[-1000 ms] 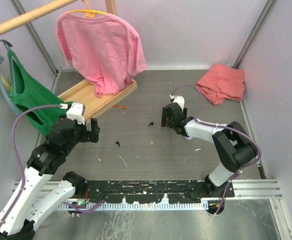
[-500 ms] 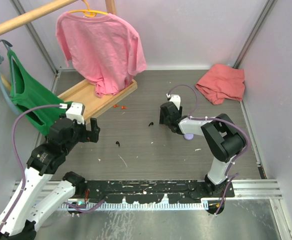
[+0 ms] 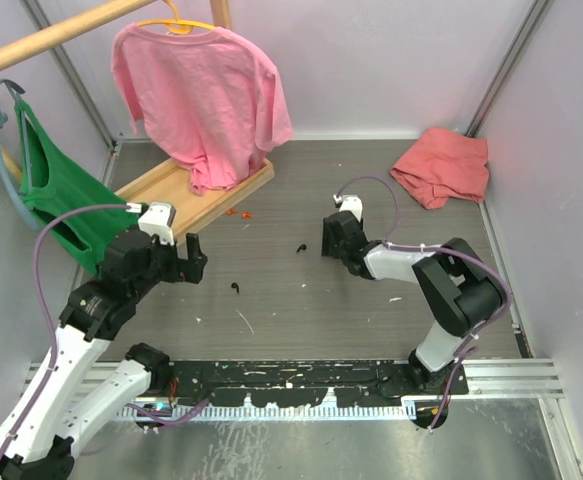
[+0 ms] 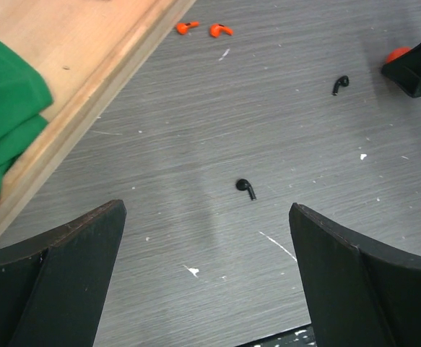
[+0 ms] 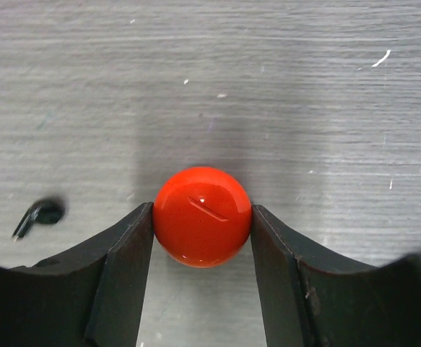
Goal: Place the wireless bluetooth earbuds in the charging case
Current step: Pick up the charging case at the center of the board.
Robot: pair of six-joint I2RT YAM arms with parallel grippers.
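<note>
progress: early. no earbud sits in a case in any view. every earbud in sight lies loose on the table (image 3: 301,310).

right claw (image 5: 203,217): fingers pressed on both sides of the orange-red case (image 5: 202,206), so clamped on it. the case rests on the table and looks shut from above (judgement).

left claw (image 4: 206,275): fingers wide apart, holding nothing, hovering above the table.

earbud positions:
- pair of orange-red earbuds (image 4: 221,30): close to the wooden board (image 4: 87,79), well apart from the case and right claw, ahead of the left claw.
- black earbud (image 4: 246,188): on the table ahead of the left claw, in line with the gap between its fingers.
- second black earbud (image 5: 38,215): just beside the right claw's finger, not touching.

left to do (judgement): open the case, fetch the matching earbuds, seat both.
</note>
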